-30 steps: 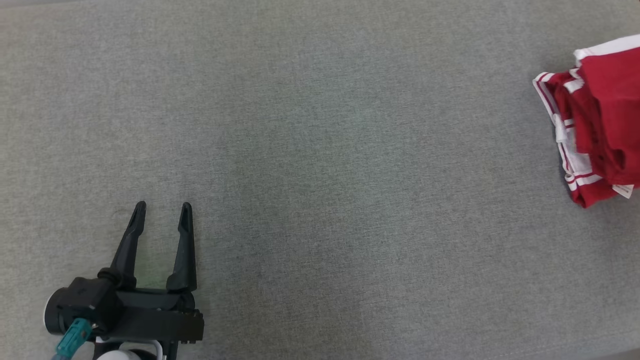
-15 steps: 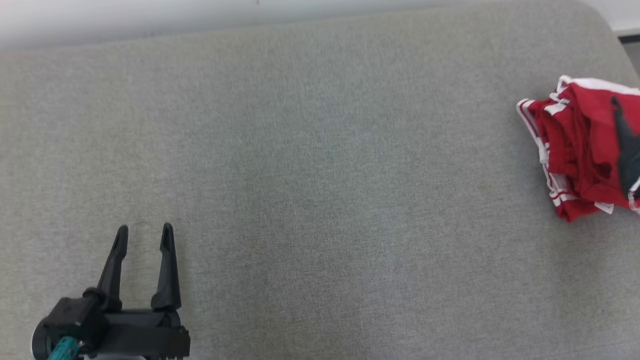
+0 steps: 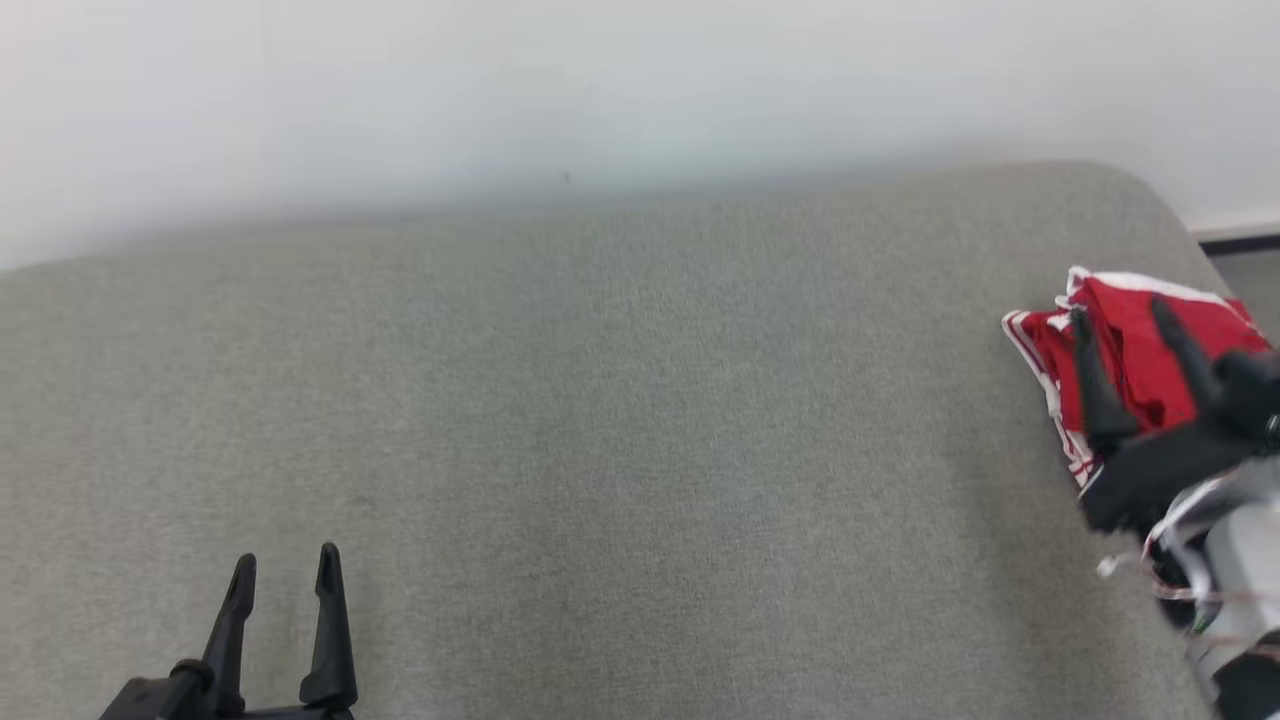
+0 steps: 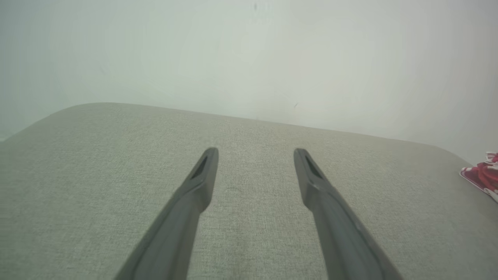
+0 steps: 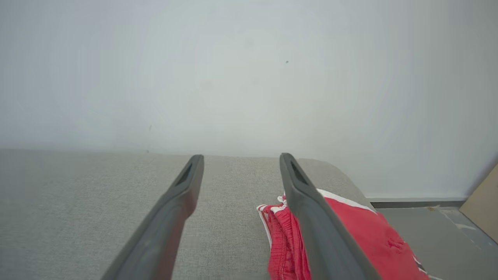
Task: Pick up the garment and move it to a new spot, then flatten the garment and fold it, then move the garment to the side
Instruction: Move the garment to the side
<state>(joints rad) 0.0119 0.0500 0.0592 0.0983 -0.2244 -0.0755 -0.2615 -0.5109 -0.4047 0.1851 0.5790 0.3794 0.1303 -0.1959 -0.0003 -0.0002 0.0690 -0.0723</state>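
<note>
place: plain indoor room, feels more like a test setup or lab corner than a lived-in home, honestly can't pin it tighter
main thing: big grey fabric-covered pad (image 3: 640,450) with a rounded corner, kinda sofa-cushion or mattress vibes
behind the pad: bare white wall (image 3: 640,90), just a couple of tiny specks on it
right of the pad: dark baseboard strip (image 5: 412,202) at the wall's foot, smooth grey floor (image 5: 435,233) below it
further right of the pad: tan board (image 5: 484,202), maybe cardboard, cut off by the picture's edge
on the pad's right end: red garment (image 5: 365,237) with white trim, the one homey touch
</note>
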